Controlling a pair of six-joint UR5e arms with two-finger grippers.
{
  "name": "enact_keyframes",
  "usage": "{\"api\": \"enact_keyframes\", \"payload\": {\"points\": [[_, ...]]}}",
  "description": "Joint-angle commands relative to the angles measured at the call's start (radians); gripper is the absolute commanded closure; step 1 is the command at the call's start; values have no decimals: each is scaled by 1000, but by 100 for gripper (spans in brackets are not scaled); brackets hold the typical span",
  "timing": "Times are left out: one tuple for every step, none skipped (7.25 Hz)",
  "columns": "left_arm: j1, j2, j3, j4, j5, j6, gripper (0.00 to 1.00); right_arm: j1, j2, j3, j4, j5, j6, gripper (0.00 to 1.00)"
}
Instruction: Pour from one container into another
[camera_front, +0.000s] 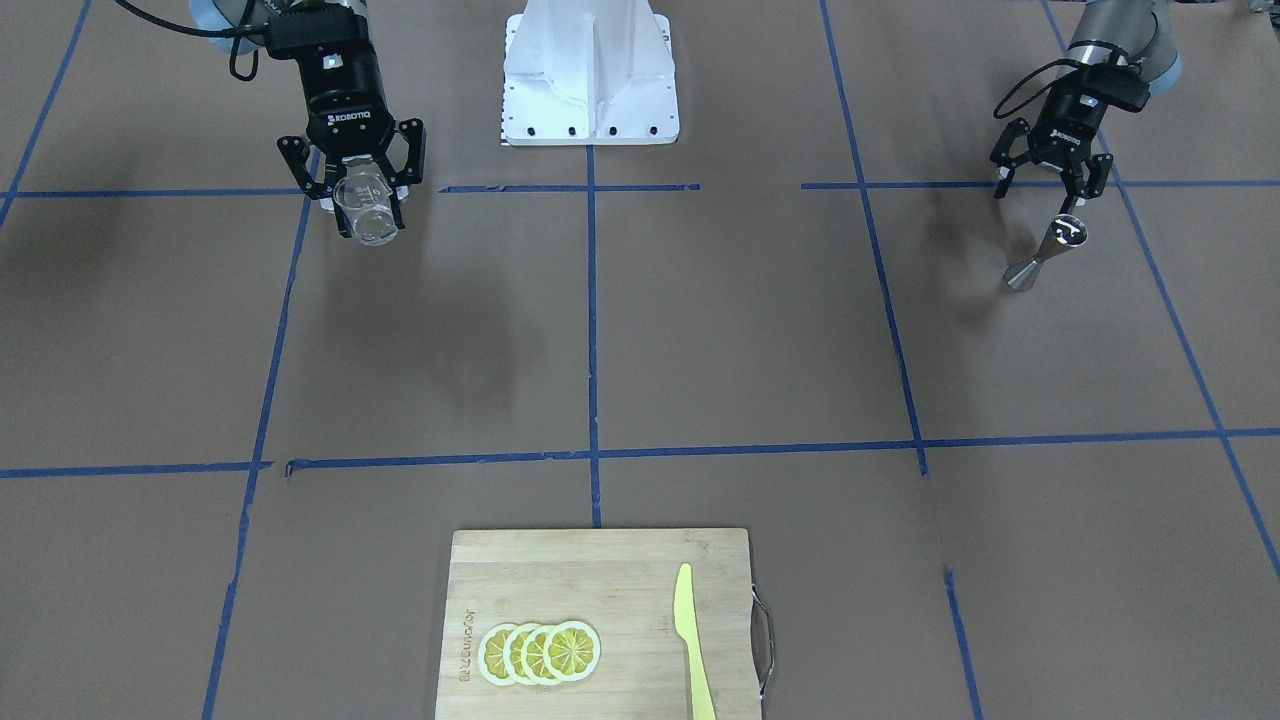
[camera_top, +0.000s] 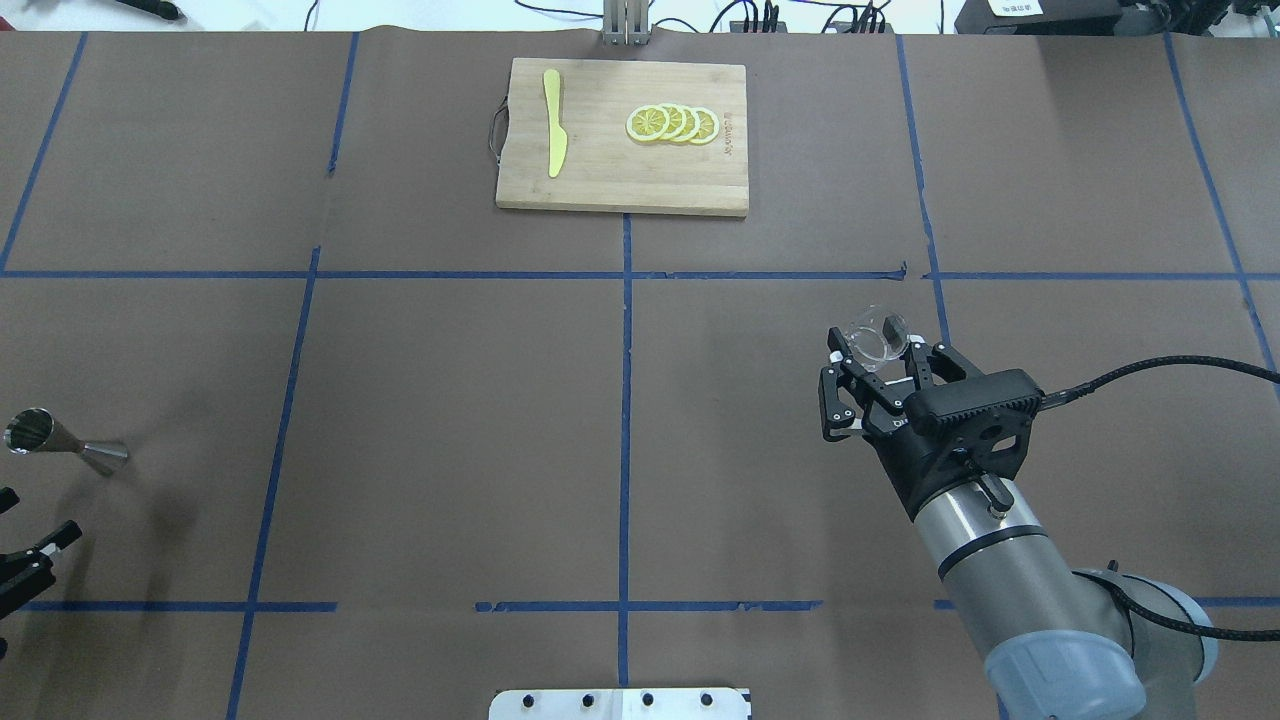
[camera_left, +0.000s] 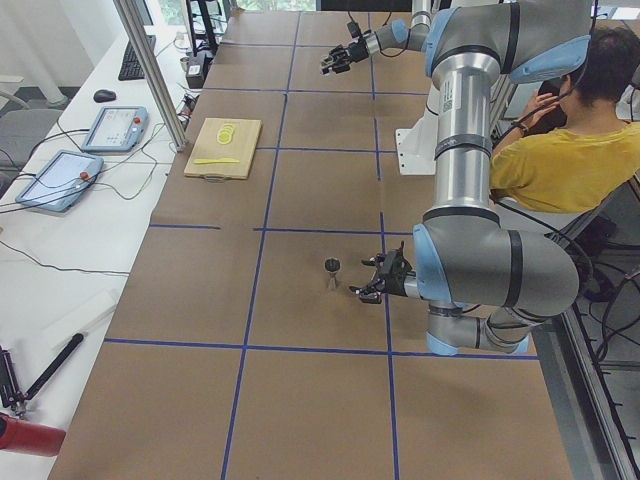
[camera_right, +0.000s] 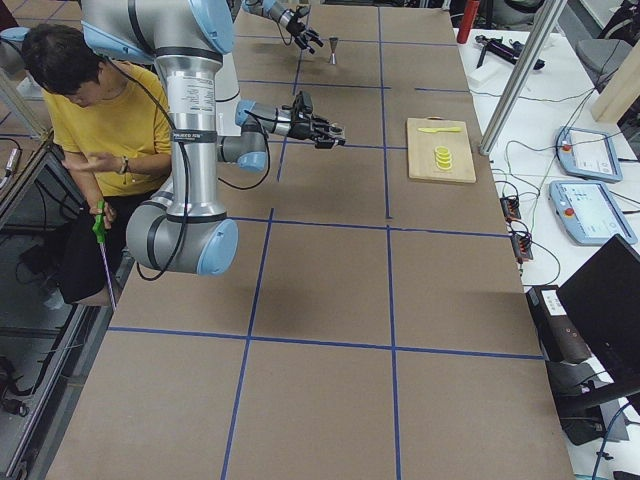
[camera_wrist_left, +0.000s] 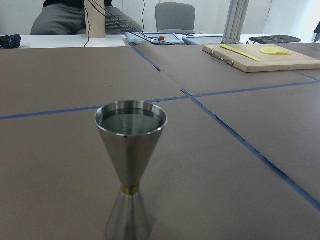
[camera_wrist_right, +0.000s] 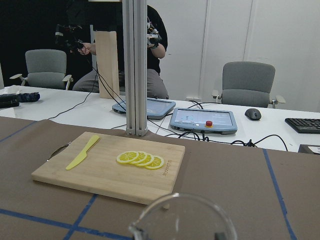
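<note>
My right gripper (camera_front: 352, 190) is shut on the small clear glass cup (camera_front: 365, 212), holding it off the table on the robot's right side. From overhead the cup (camera_top: 873, 335) sits between the fingers of that gripper (camera_top: 880, 350), and its rim (camera_wrist_right: 183, 216) fills the bottom of the right wrist view. The steel jigger (camera_front: 1046, 254) stands upright on the table far to the robot's left, also seen as the jigger (camera_top: 62, 440) and close up as the jigger (camera_wrist_left: 131, 165). Just behind it my left gripper (camera_front: 1041, 186) is open and holds nothing.
A wooden cutting board (camera_top: 600, 170) lies at the far middle edge with several lemon slices (camera_top: 673, 123) and a yellow knife (camera_top: 553, 135). The white robot base (camera_front: 590, 75) is at the near middle. A person in yellow (camera_left: 570, 150) sits beside the robot.
</note>
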Motion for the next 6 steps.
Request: {"api": "enact_keyframes", "payload": {"points": [[3, 49, 45, -98, 12, -3, 1, -1, 0, 3, 0, 0, 0, 100], [1, 52, 98, -156, 20, -4, 1, -1, 0, 4, 0, 0, 0, 100], [0, 54, 148, -198, 22, -39, 1, 1, 0, 7, 0, 0, 0, 100], [-2, 55, 195, -200, 26, -138, 1, 1, 0, 9, 0, -2, 0, 100], [-10, 58, 202, -201, 25, -174, 1, 1, 0, 9, 0, -3, 0, 100], [-22, 61, 202, -200, 22, -232, 1, 1, 0, 9, 0, -5, 0, 100]]}}
